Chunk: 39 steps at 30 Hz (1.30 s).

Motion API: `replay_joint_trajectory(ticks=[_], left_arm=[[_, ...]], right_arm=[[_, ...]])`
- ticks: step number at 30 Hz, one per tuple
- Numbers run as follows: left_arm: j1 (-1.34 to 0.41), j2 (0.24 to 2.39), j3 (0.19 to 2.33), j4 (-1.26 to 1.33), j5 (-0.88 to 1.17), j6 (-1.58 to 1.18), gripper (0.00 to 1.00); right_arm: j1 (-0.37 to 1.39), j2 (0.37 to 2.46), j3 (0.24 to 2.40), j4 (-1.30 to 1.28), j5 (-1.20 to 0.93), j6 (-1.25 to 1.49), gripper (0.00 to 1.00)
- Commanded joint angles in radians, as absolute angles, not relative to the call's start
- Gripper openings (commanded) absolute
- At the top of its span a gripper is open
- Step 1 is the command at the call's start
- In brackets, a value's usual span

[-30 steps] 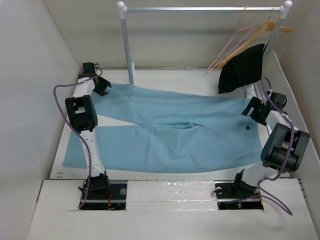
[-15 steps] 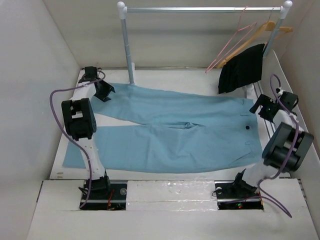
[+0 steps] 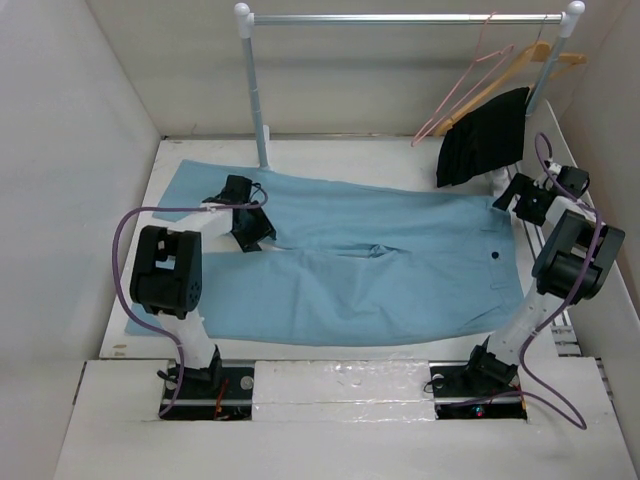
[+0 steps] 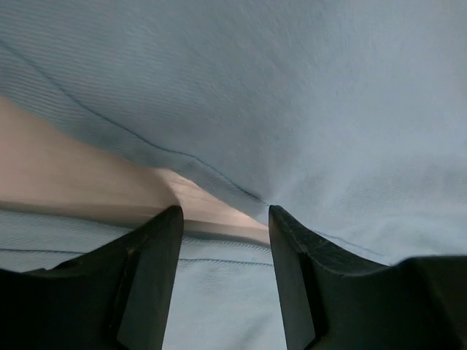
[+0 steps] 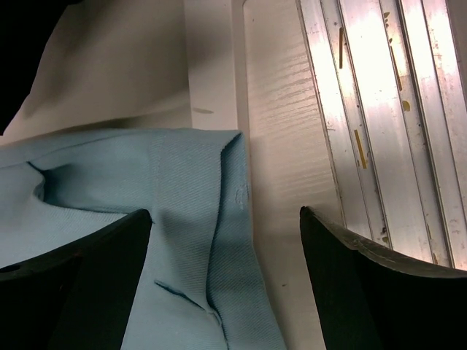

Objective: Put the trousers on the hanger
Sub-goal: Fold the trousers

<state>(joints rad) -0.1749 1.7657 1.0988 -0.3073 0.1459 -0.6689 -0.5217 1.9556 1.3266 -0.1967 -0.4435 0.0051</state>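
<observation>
The light blue trousers lie flat on the table, waistband to the right, legs to the left. My left gripper is open and hovers low over the gap between the two legs; the left wrist view shows a strip of bare table between the leg edges. My right gripper is open wide at the far corner of the waistband, with cloth on one side and bare table on the other. A pink wire hanger hangs empty on the rail.
A clothes rail stands at the back on a post. A wooden hanger at its right end carries a black garment. White walls close both sides. A metal rail runs along the table's right edge.
My left gripper has moved from the far left corner to the right and nearer, over the gap between the legs. My right gripper has moved farther back to the waistband corner.
</observation>
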Motion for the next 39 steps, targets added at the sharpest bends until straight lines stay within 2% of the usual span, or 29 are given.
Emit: replay_joint_trajectory(ticks=[1, 3, 5, 6, 7, 8, 9, 10, 12, 13, 16, 17, 18, 19, 21, 23, 29, 30, 32, 35, 36, 37, 39], left_arm=[[-0.236, 1.755, 1.100, -0.295, 0.135, -0.609, 0.47], [-0.259, 1.764, 1.089, -0.295, 0.115, -0.604, 0.47], [-0.259, 1.788, 1.068, -0.275, 0.124, -0.609, 0.45], [-0.259, 1.798, 1.066, -0.272, 0.120, -0.609, 0.42], [-0.259, 1.808, 1.062, -0.259, 0.118, -0.612, 0.30], [-0.259, 1.827, 1.066, -0.262, 0.115, -0.618, 0.28], [-0.270, 1.830, 1.075, -0.265, 0.098, -0.615, 0.18], [-0.270, 1.835, 1.081, -0.259, 0.081, -0.615, 0.09], [-0.270, 1.854, 1.109, -0.262, 0.084, -0.618, 0.06], [-0.270, 1.864, 1.126, -0.270, 0.087, -0.618, 0.00], [-0.270, 1.888, 1.163, -0.258, 0.075, -0.632, 0.00], [-0.270, 1.919, 1.202, -0.262, 0.069, -0.635, 0.00], [-0.270, 1.919, 1.203, -0.262, 0.074, -0.637, 0.00], [-0.258, 1.934, 1.227, -0.277, 0.078, -0.640, 0.00], [-0.258, 1.973, 1.281, -0.288, 0.103, -0.640, 0.00], [-0.258, 1.988, 1.302, -0.295, 0.120, -0.641, 0.00], [-0.267, 1.967, 1.249, -0.259, 0.147, -0.663, 0.00], [-0.267, 1.968, 1.246, -0.259, 0.147, -0.663, 0.00], [-0.267, 1.964, 1.233, -0.261, 0.152, -0.666, 0.00], [-0.267, 1.953, 1.227, -0.262, 0.156, -0.664, 0.00], [-0.267, 1.950, 1.227, -0.262, 0.152, -0.660, 0.00], [-0.267, 1.948, 1.235, -0.270, 0.149, -0.658, 0.00], [-0.267, 1.948, 1.270, -0.294, 0.144, -0.649, 0.00]], right_arm=[[-0.520, 1.956, 1.335, -0.152, -0.476, -0.003, 0.87], [-0.520, 1.963, 1.341, -0.147, -0.474, 0.029, 0.77], [-0.520, 1.974, 1.353, -0.156, -0.477, 0.028, 0.74], [-0.520, 1.977, 1.367, -0.166, -0.476, 0.023, 0.53], [-0.520, 1.976, 1.374, -0.166, -0.474, 0.023, 0.45], [-0.520, 1.973, 1.376, -0.161, -0.474, 0.023, 0.41], [-0.520, 1.968, 1.384, -0.150, -0.474, 0.025, 0.28], [-0.520, 1.964, 1.391, -0.153, -0.472, 0.026, 0.25], [-0.520, 1.973, 1.414, -0.158, -0.491, 0.037, 0.19], [-0.520, 1.985, 1.434, -0.160, -0.502, 0.041, 0.18], [-0.520, 2.000, 1.465, -0.161, -0.500, 0.051, 0.20], [-0.520, 2.008, 1.485, -0.175, -0.491, 0.054, 0.40], [-0.520, 2.008, 1.485, -0.175, -0.491, 0.052, 0.53], [-0.520, 2.013, 1.497, -0.182, -0.486, 0.054, 0.64], [-0.520, 2.045, 1.534, -0.214, -0.497, 0.048, 0.80], [-0.520, 2.078, 1.560, -0.245, -0.511, 0.037, 0.82], [-0.511, 2.101, 1.549, -0.221, -0.529, 0.041, 0.69], [-0.511, 2.117, 1.557, -0.224, -0.534, 0.041, 0.64], [-0.511, 2.126, 1.565, -0.225, -0.540, 0.043, 0.63], [-0.502, 2.135, 1.571, -0.209, -0.552, 0.054, 0.35], [-0.502, 2.131, 1.565, -0.178, -0.557, 0.066, 0.19], [-0.502, 2.120, 1.560, -0.158, -0.561, 0.072, 0.09], [-0.502, 2.083, 1.549, -0.070, -0.549, 0.109, 0.00]])
